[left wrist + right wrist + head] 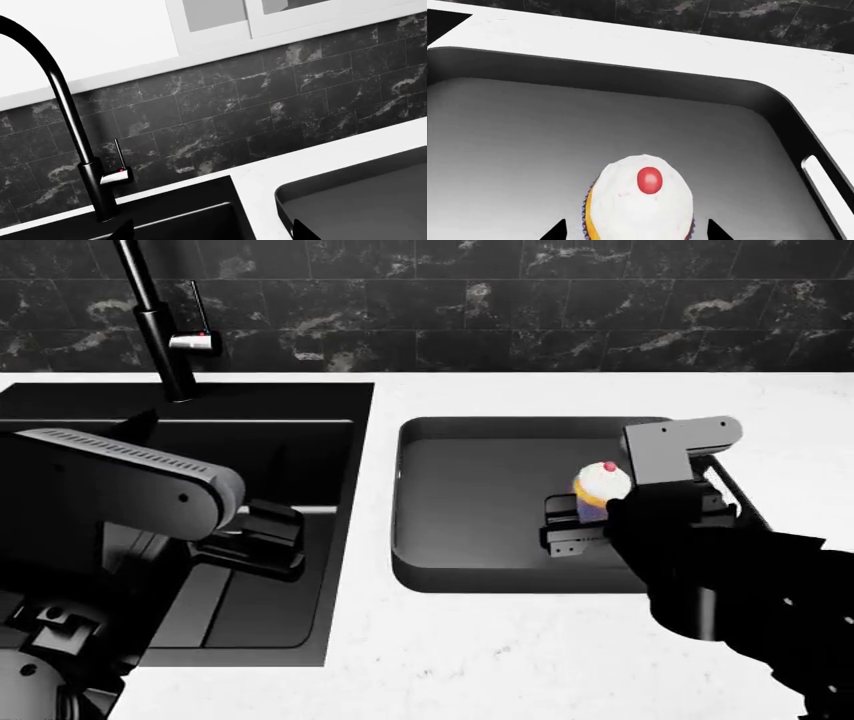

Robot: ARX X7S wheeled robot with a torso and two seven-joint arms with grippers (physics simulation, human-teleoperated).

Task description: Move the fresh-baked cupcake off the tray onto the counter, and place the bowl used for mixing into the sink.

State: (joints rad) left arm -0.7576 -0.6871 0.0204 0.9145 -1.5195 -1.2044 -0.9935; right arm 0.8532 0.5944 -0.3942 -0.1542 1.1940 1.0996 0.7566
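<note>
The cupcake (601,484), white-frosted with a red cherry, stands on the right part of the dark grey tray (467,510). My right gripper (567,525) is open with one finger on each side of the cupcake (640,200). In the right wrist view a small gap shows between each fingertip (557,231) and the wrapper. My left gripper (274,540) hangs open over the black sink (320,400), nothing between its fingers (123,231). The bowl is out of view.
The black tap (160,330) rises at the sink's back edge, close in front of the left wrist camera. White counter (534,660) surrounds the tray and the sink. A dark marbled tile wall (534,300) runs behind.
</note>
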